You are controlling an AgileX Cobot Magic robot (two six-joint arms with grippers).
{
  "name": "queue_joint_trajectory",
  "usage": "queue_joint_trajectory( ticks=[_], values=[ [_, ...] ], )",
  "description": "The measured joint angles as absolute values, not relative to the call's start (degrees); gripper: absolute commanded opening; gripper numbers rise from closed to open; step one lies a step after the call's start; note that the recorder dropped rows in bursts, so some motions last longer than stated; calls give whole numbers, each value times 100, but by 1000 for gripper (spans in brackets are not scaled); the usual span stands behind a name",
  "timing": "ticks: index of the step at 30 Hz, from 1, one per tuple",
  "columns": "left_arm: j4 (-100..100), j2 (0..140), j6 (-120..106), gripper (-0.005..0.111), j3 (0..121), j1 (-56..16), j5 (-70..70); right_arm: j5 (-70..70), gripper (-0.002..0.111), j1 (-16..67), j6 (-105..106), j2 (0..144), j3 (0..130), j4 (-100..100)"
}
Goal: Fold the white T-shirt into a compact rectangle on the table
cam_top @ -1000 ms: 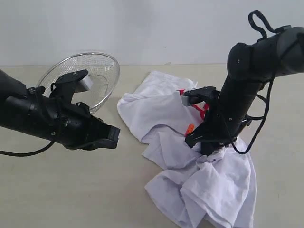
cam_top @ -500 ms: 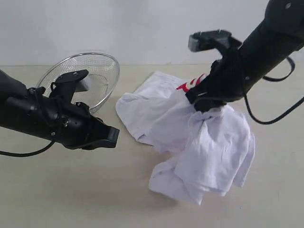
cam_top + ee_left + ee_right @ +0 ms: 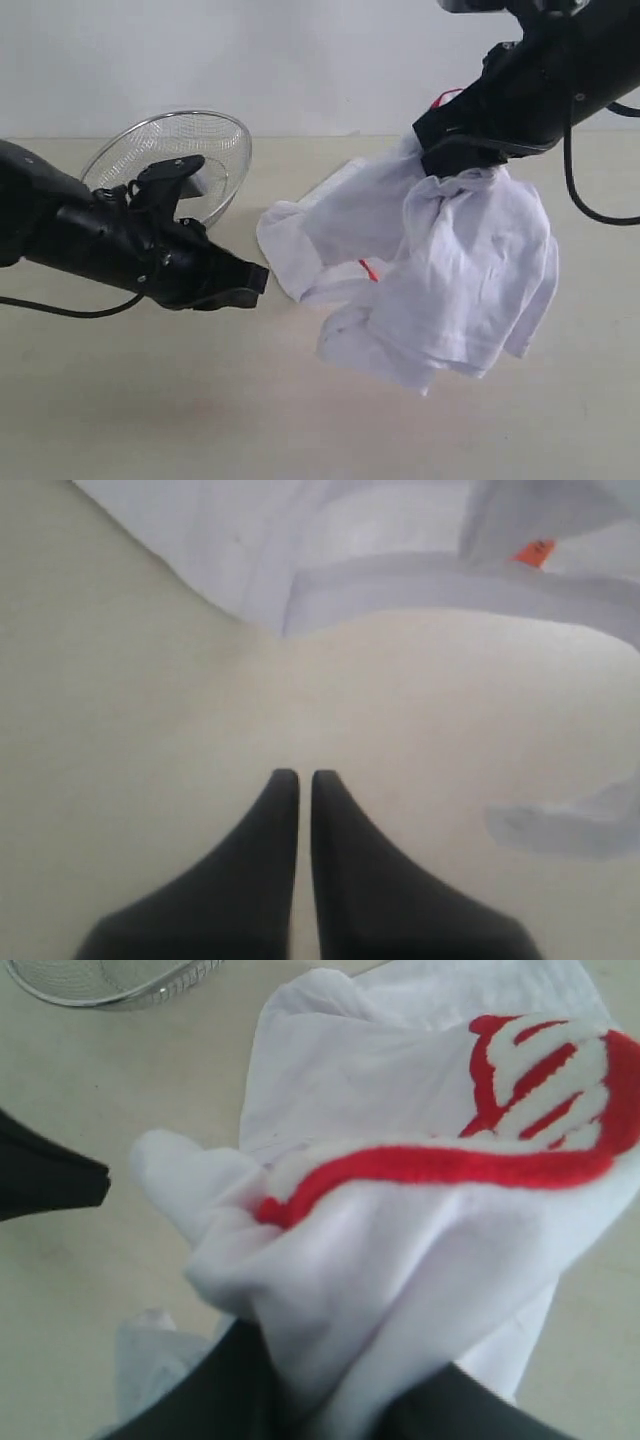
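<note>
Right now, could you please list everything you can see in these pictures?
table: one, pale beige, under everything.
T-shirt: one, white with red lettering and an orange tag; bunched, hanging in the air at right, one end on the table.
basket: one, silver wire mesh, tilted, far left on the table.
wall: one, off-white, behind the table.
left gripper: one, black, shut and empty, low over the table beside the T-shirt.
right gripper: one, black, shut on the T-shirt, raised at upper right.
</note>
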State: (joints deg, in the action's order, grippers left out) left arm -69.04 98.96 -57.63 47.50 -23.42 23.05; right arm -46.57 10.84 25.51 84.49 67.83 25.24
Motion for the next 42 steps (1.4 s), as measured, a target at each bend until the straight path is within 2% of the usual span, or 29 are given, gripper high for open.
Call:
queue_joint_trajectory(
  ticks=[8,10,12,13,15,17,25,31,36,42],
  values=[
    [-7314,11423,-6094,5,6205,-2448,1719,-5190,0,1084,2704,8449,6783,2512],
    [-7325,11778,-6106,5,6541,-2448,1621,-5334,8,1084,2763,8449,6783,2536],
    [-7325,11999,-6106,5,6882,-2448,1558,-5473,38,1084,2797,8449,6783,2588],
    [-7325,12062,-6106,5,6995,-2448,1543,-5487,62,1084,2808,8449,6783,2597],
    [-7325,12143,-6106,5,7242,-2448,1513,-5497,86,1084,2831,8449,6783,2602],
    [-7325,12152,-6106,5,7376,-2448,1479,-5497,104,1084,2753,8449,6783,2575],
    [-7083,12112,-6106,5,7562,-2448,1433,-6245,105,1084,1885,8449,7162,1299],
    [-5898,11538,-5402,5,7496,-2448,2145,-6260,105,1084,1836,8446,7161,477],
    [-5193,10694,-4894,5,6745,-2448,2426,-5835,105,1084,2102,8663,7149,415],
    [-5459,9716,-4779,5,5472,-2448,2420,-4833,105,1084,3293,9428,7162,415]
  ],
)
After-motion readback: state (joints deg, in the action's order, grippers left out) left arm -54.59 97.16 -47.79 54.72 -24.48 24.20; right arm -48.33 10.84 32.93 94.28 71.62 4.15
